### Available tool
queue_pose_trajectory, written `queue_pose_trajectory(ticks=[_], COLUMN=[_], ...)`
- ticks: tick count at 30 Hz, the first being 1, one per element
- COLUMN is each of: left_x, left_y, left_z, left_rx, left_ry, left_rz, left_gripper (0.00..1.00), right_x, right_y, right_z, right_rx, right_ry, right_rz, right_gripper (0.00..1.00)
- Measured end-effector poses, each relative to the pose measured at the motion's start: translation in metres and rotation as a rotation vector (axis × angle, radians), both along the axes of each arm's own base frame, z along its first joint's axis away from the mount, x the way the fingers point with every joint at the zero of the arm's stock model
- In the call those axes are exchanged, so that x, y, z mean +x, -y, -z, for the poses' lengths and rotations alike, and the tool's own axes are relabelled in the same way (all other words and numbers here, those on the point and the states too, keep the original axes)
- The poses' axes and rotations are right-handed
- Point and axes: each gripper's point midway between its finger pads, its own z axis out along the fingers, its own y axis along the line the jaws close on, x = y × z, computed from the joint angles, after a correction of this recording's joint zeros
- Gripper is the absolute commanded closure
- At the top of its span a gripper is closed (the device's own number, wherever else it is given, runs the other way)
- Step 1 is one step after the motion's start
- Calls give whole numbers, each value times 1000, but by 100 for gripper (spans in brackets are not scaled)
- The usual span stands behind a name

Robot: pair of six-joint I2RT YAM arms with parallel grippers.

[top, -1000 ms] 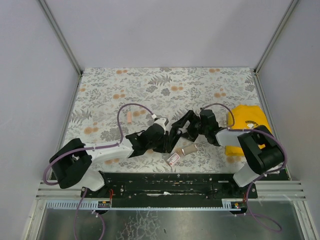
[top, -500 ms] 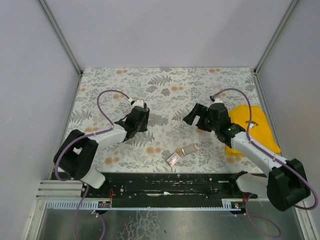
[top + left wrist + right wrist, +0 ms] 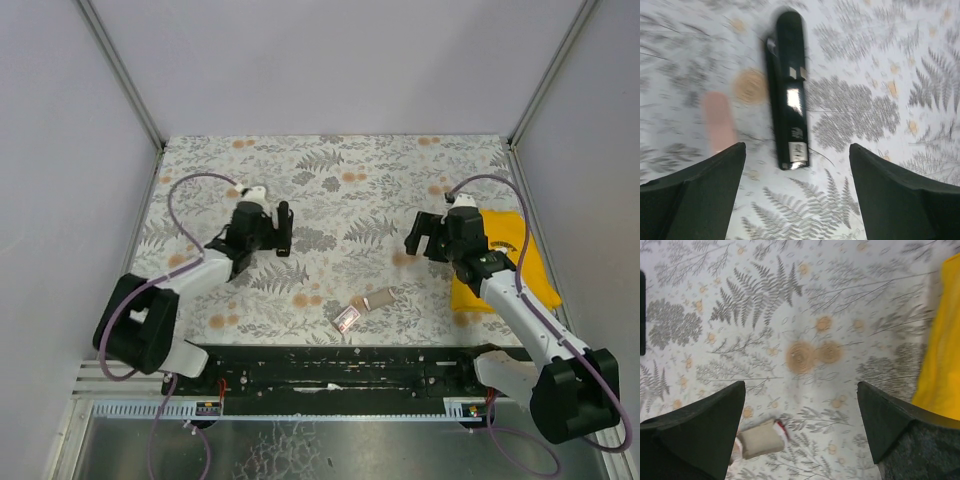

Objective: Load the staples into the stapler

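Note:
The stapler [image 3: 789, 90] is a slim black bar lying flat and closed on the fern-patterned table. My left gripper [image 3: 796, 147] [image 3: 275, 235] is open just above its near end, with both fingers clear of it. My right gripper [image 3: 801, 385] [image 3: 425, 235] hangs open over bare table at the right, holding nothing. A small tan box [image 3: 760, 440] [image 3: 378, 298] lies just ahead of its left finger. I cannot make out any bare staples.
A pink strip [image 3: 719, 122] lies left of the stapler. A small flat packet [image 3: 346, 318] lies near the front edge beside the tan box. A yellow cloth [image 3: 505, 262] [image 3: 942, 355] lies at the right edge, under the right arm. Grey walls stand on three sides.
The two grippers met at the table's middle, then parted. The left one carried the stapler leftward and has now opened, leaving it on the table. The right arm drew back to the right.

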Motion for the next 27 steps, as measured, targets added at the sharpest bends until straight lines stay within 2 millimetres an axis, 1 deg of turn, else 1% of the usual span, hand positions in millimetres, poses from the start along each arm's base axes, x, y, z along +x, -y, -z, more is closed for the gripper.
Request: queue_pose_trajectory(ticks=[1,2,4,6,7,8,9,11,13,15,19,22,23,27], left_x=[2,2,13,11,6,-1,-9,-25,-35,-40,-38,-36,-36,-34], left_y=[-7,-12,-57,-103,-126,-142,-153,-168,-179,-187,-196,-200,-200,-201], left_z=[-9,-20,-35,-46,-48,-50,-51,-48,-41,-32,-19,-8,-7,-13], left_rx=[-32,-67,-108,-132,-128,-118,-109,-85,-59,-23,32,74,84,95], left_ry=[24,56,115,180,214,245,279,328,347,347,336,320,319,365], left_rz=[-14,-27,-150,-293,-374,-435,-484,-556,-607,-640,-665,-663,-659,-648], left_gripper=[16,13,7,2,0,0,0,0,0,0,0,0,0,0], right_x=[2,3,4,4,4,3,3,1,-2,-5,-9,-9,-9,-6], right_y=[8,15,27,39,44,48,53,63,70,77,89,95,97,101], right_z=[-4,-9,-21,-34,-40,-43,-46,-44,-35,-21,-2,4,5,9], right_rx=[-25,-46,-83,-120,-137,-151,-167,-204,-236,-275,-336,-363,-367,-382], right_ry=[21,52,126,219,267,299,341,395,411,408,400,411,420,439], right_rz=[12,23,46,75,89,101,113,140,156,173,197,220,229,252], right_gripper=[1,1,1,1,1,1,1,1,1,1,1,1,1,1])
